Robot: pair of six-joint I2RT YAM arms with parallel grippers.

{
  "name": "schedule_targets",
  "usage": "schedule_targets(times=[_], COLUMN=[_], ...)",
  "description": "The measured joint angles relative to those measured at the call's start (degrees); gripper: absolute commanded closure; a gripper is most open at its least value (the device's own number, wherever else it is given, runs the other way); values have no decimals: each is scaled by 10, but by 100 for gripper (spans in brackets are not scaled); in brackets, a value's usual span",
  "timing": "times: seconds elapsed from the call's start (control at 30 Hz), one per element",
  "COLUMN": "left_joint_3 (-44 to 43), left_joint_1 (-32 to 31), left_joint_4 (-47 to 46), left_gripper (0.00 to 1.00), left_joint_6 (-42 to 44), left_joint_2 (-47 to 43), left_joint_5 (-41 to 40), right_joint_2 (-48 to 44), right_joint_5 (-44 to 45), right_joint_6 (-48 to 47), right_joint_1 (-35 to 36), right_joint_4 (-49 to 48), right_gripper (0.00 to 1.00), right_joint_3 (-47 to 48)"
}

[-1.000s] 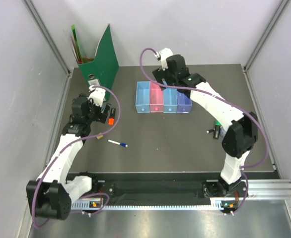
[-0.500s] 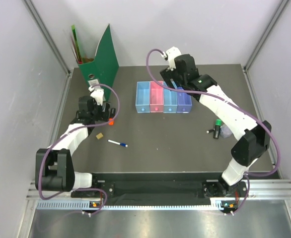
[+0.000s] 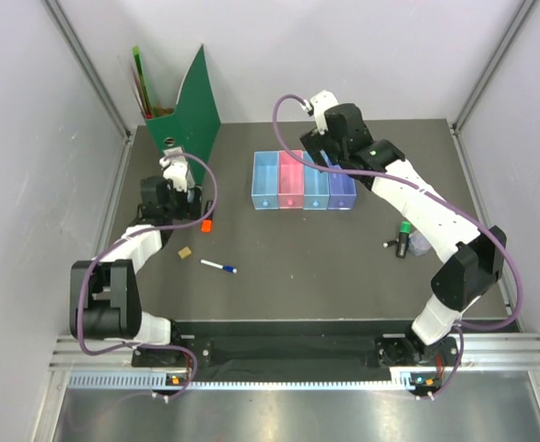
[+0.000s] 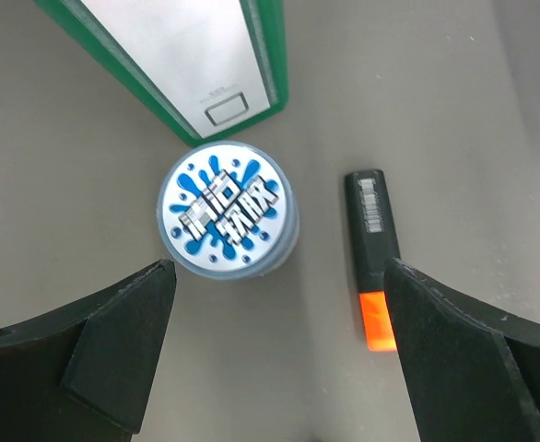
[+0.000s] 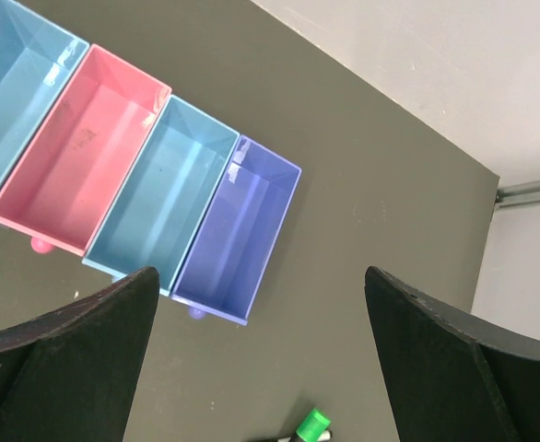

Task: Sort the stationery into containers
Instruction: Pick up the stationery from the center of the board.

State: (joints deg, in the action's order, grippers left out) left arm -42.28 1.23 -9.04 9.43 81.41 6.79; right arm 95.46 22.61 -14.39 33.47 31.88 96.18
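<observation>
Disc [image 4: 226, 219] now lies just ahead of our left gripper [image 4: 277, 276], jaws apart, shifted off the highlighter [image 4: 373, 258], so it is likely our next pick. Our right gripper [image 5: 261, 276], spread and empty, hovers over the trays [image 5: 76, 157].

Left end effector [image 4: 277, 273] nearer green folder [image 4: 173, 55], right end effector [image 5: 261, 274] farther right

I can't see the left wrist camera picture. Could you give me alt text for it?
A round disc with a blue splash label lies on a dark table beside a green folder. An orange-and-black highlighter lies to its right. The open left tool hangs above.
</observation>
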Motion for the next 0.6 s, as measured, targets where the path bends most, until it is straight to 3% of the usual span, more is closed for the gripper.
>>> schedule_targets(times=[0.6], left_joint_3=[1], left_joint_1=[11], left_joint_4=[-65], left_gripper=[1], left_joint_6=[25], left_joint_2=[45], left_joint_5=[7], right_joint_2=[0], right_joint_5=[2], right_joint_6=[0], right_joint_1=[0], right_joint_4=[8], right_gripper=[7], right_joint_3=[-2])
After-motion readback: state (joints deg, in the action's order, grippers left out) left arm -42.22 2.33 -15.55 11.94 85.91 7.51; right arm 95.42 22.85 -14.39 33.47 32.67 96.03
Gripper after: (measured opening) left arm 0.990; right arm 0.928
